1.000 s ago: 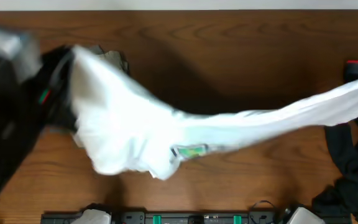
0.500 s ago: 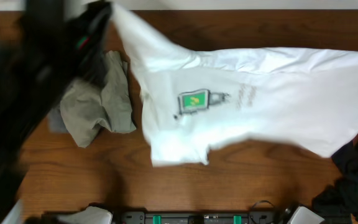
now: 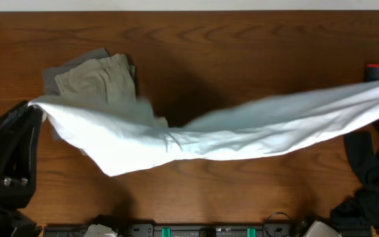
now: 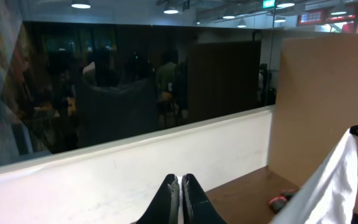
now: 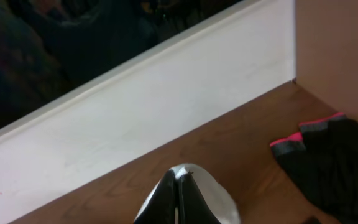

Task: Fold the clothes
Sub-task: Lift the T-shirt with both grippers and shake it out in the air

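The large white cloth T-shirt, spread logo-up moments ago, now stretches bunched between left pincer and right pincer, both clamped tight on it; needs flattening again.

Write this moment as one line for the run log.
left fingers: shut on white T-shirt | right fingers: shut on it too | T-shirt: stretched in air, unfolded | khaki shorts: on table, partly hidden

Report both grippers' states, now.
Left gripper: closed, holding the white T-shirt by its left end.
Right gripper: closed on the white T-shirt's other end.
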Robot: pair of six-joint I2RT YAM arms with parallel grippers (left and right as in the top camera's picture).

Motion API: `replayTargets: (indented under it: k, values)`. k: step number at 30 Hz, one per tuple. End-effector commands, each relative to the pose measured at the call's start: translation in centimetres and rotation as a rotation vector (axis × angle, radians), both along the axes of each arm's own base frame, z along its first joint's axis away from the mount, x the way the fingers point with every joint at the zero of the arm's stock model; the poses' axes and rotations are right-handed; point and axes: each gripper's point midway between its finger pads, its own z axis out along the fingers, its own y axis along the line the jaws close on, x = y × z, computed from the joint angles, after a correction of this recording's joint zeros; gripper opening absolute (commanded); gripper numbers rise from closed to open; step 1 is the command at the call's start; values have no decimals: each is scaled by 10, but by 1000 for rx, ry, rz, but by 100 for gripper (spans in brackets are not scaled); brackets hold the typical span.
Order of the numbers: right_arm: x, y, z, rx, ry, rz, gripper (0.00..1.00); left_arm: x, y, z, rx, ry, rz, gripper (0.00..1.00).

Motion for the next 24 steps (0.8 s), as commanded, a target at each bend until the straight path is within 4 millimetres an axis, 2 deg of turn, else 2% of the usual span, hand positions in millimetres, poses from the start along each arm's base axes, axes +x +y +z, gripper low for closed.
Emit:
replayTargets:
  k: [1,3,7,10,14,18,20,22,24]
  values:
    - [-7,0,11,-37,-31,-19,1,2,-2,0,-6,5,-7,6]
    - [-7,0,14,-42,-39,-20,1,11,0,-2,-4,20,17,6]
    - [5,-8,6,-22,-8,-19,1,53,3,-21,35,116,117,6]
    - [23,-15,-6,18,35,11,1,99,-5,-47,82,235,158,6]
    - [61,-20,-31,112,117,105,1,172,-22,-100,170,431,200,6]
    - [110,-31,-64,183,207,170,1,244,-47,-156,258,575,195,6]
    - [143,-35,-79,193,230,213,1,279,-57,-177,299,591,192,6]
    - [184,-38,-90,187,215,266,1,314,-62,-195,318,593,202,6]
    - [224,-42,-97,179,170,325,1,350,-58,-212,335,585,245,6]
